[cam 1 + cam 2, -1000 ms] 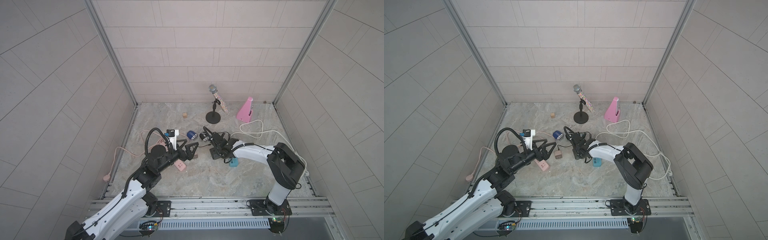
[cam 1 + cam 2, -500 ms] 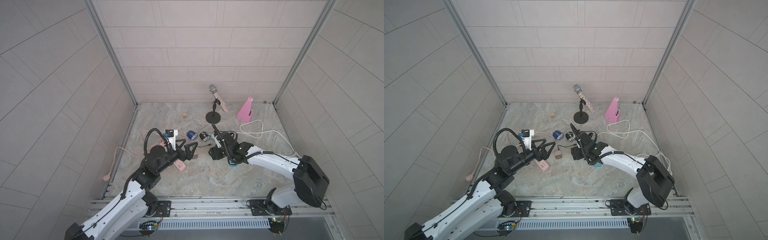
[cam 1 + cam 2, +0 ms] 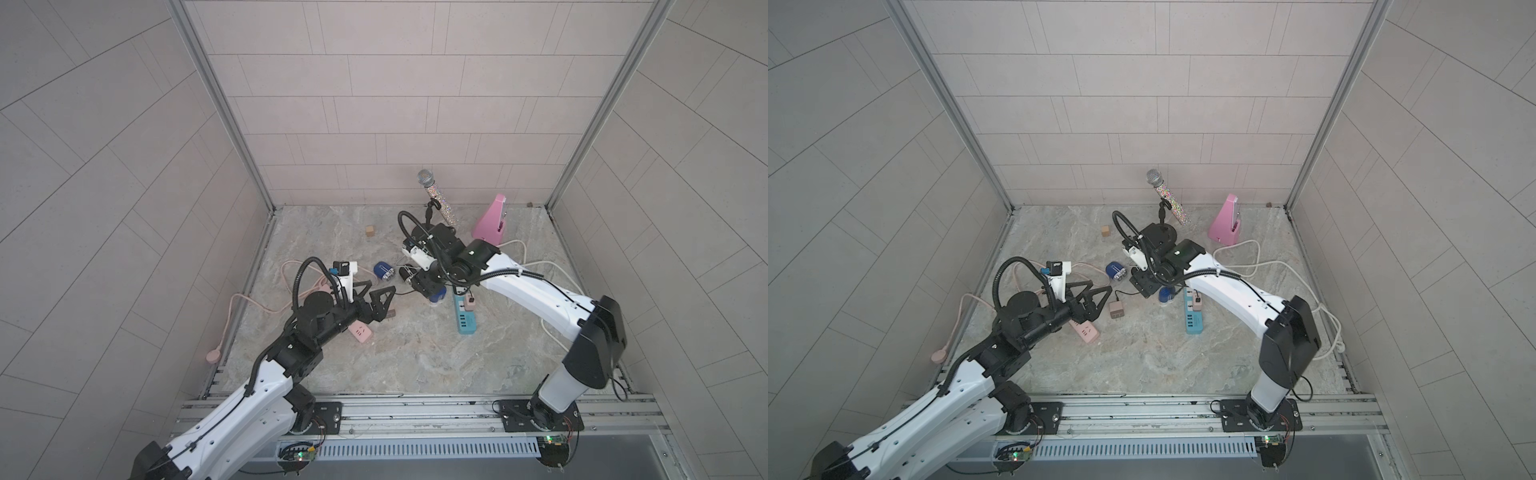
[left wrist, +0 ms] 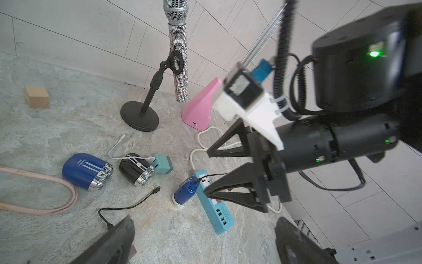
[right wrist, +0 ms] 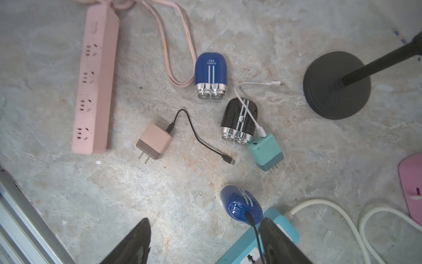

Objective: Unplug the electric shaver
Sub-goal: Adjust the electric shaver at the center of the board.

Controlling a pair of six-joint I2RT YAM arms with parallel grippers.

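A blue electric shaver (image 5: 242, 206) stands on end against a teal power strip (image 5: 285, 230), with a black cable (image 5: 250, 219) plugged into its upper end. The shaver also shows in both top views (image 3: 436, 296) (image 3: 1166, 294) and the left wrist view (image 4: 186, 190). My right gripper (image 5: 205, 242) (image 4: 206, 172) hovers open just above it, one finger beside the plug, gripping nothing. My left gripper (image 3: 382, 286) (image 4: 203, 246) is open and empty, a short way to the left. A pink adapter (image 3: 1197, 302) sits in the strip.
A second blue shaver (image 5: 210, 73) and a black shaver (image 5: 239, 118) lie nearby. So do a teal charger (image 5: 265, 152), a loose pink charger (image 5: 154, 141) and a pink power strip (image 5: 94, 86). A microphone stand (image 3: 436, 195), a pink metronome (image 3: 492, 220) and a wooden cube (image 3: 370, 231) stand behind.
My right arm's elbow has swung out to the right and its wrist has lifted above the upright shaver. Its jaws have opened a little wider. The left arm has hardly moved.
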